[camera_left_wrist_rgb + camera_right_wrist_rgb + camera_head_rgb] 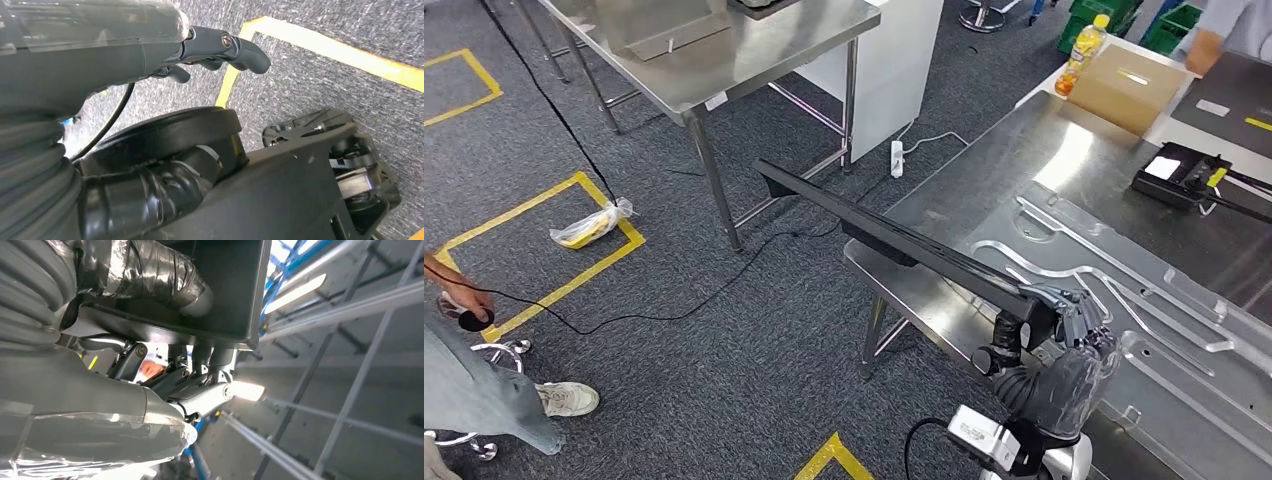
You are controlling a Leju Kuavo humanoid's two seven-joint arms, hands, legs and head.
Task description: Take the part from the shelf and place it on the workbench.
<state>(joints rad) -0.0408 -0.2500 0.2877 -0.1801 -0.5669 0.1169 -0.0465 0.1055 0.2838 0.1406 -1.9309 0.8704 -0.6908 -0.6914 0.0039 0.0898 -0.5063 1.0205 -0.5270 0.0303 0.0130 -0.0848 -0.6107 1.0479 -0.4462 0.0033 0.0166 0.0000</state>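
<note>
The part is a long black bar [894, 238], and my right hand [1072, 345] grips it at its near end. From there the bar reaches up and to the left, past the front left edge of the steel workbench [984, 170] and out over the carpet. In the right wrist view the thumb lies across the black part [227, 290], with the fingers [200, 365] closed under it. My left hand [220, 47] hangs over the carpet floor, its fingers loosely bent, with nothing in it.
A pressed metal panel lies on the workbench, with a black device [1179, 172], a cardboard box [1129, 88] and a bottle [1079, 50] behind. A second steel table [724, 60] stands at the upper left. A power strip [896, 158] and cable lie on the floor. People stand at the lower left [474, 390] and upper right [1224, 30].
</note>
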